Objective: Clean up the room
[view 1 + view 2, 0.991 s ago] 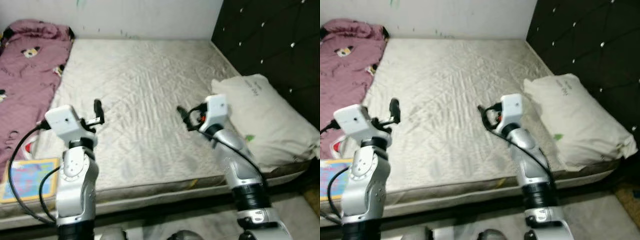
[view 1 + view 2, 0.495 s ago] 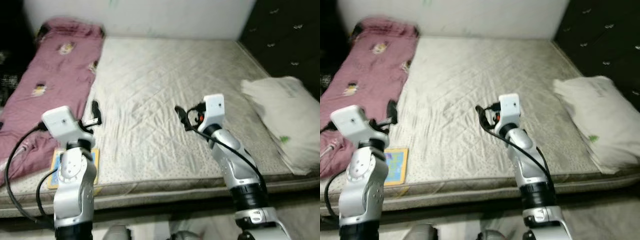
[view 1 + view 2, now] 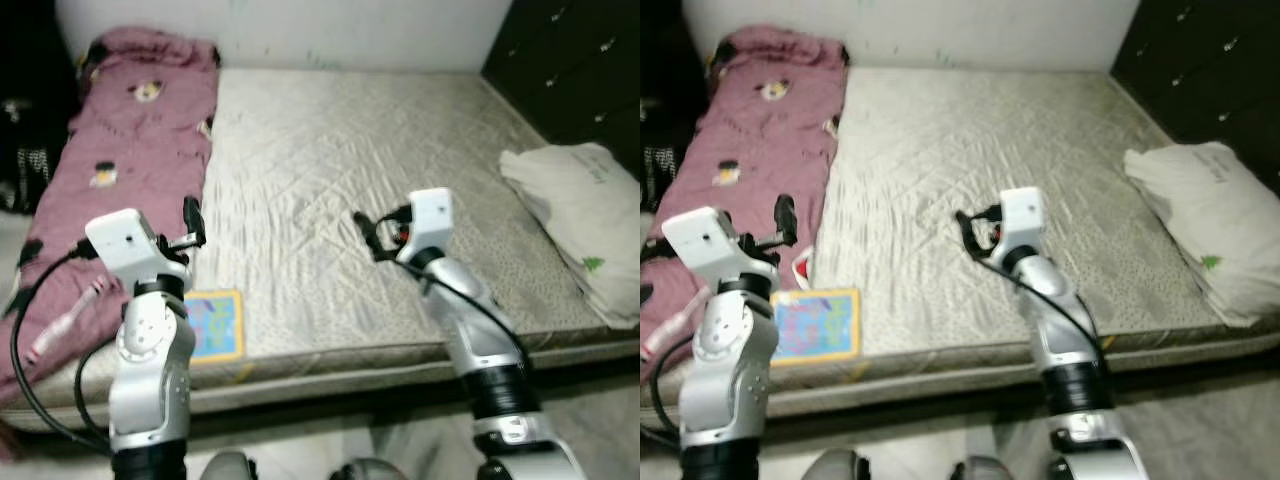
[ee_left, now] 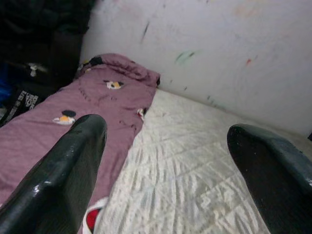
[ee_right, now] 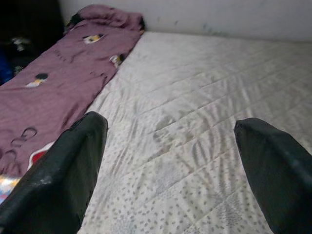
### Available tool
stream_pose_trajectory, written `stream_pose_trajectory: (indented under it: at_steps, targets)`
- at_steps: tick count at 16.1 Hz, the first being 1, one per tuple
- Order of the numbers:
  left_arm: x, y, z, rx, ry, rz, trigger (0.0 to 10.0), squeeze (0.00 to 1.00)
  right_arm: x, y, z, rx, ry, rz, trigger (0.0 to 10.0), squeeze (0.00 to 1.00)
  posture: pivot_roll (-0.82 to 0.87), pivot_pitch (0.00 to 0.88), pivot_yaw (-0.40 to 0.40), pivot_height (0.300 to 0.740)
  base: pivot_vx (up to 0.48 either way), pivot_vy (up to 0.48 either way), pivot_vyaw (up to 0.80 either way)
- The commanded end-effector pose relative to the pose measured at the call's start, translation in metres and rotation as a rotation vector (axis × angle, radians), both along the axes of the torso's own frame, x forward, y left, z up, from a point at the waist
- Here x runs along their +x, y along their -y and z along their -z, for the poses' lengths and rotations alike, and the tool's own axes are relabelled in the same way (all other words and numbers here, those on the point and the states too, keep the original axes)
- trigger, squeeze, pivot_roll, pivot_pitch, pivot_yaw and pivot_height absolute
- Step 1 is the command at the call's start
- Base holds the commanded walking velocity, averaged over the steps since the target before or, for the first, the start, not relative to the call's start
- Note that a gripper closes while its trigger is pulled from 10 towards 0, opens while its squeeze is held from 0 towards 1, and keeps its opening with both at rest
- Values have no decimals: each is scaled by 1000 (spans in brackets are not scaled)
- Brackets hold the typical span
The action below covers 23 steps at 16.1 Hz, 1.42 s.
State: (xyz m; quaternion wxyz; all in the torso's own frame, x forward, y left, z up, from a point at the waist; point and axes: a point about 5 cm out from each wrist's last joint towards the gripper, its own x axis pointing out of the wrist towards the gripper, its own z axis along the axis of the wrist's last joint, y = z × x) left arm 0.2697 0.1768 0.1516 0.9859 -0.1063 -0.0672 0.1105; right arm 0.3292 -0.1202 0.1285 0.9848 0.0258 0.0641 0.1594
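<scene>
A: On the far left of the mattress (image 3: 330,180), what lies there?

B: A mauve blanket (image 3: 120,150) with small cartoon prints, long axis running from the near edge toward the back wall (image 4: 234,53), bunched end at the wall. It sits beyond and outboard of the left gripper (image 4: 165,165). A red-and-white item (image 3: 800,268) peeks from its inner edge; identity not resolved.

A: Left gripper state?

B: Fingers (image 4: 73,170) spread wide, nothing between them. Raised above the near edge of the bed, aimed toward the back wall.

A: Anything just beneath it?

B: A flat, colourful book (image 3: 815,323) with a yellow border, lying level near the mattress's front edge, below and slightly inboard of the left fingers. Its long axis runs roughly along that edge.

A: Right gripper?

B: Right gripper (image 5: 170,161) also wide apart, empty, held over the bare quilted middle of the mattress, pointing toward the blanket side.

A: Far right?

B: A pale pillow (image 3: 580,225) against the dark tufted headboard (image 3: 570,60), well apart from the right fingers (image 5: 73,170), outboard of that arm. A small green mark shows on its cover. No containers noted.
</scene>
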Motion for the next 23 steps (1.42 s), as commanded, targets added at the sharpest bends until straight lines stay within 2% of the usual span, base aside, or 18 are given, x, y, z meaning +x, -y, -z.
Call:
stream_pose_trajectory:
  at_steps: [1,15,20,23]
  targets:
    - [-1,-1,-3,16,16,0,10000,0,2,-5,-5,6,16,-10,10000,0,-40,0,-79,740,0,0,0]
    - [-1,0,-5,15,29,15,10000,0,2,-6,-4,5,2,-7,10000,0,-40,0,-76,740,0,0,-41]
    - [-1,1,-5,8,30,18,10000,0,2,-6,-4,4,0,-6,10000,0,-40,0,-76,740,0,0,-470]
    - [-1,1,-5,2,30,23,10000,0,2,-6,-4,2,3,-9,10000,0,-40,0,-76,740,0,476,0]
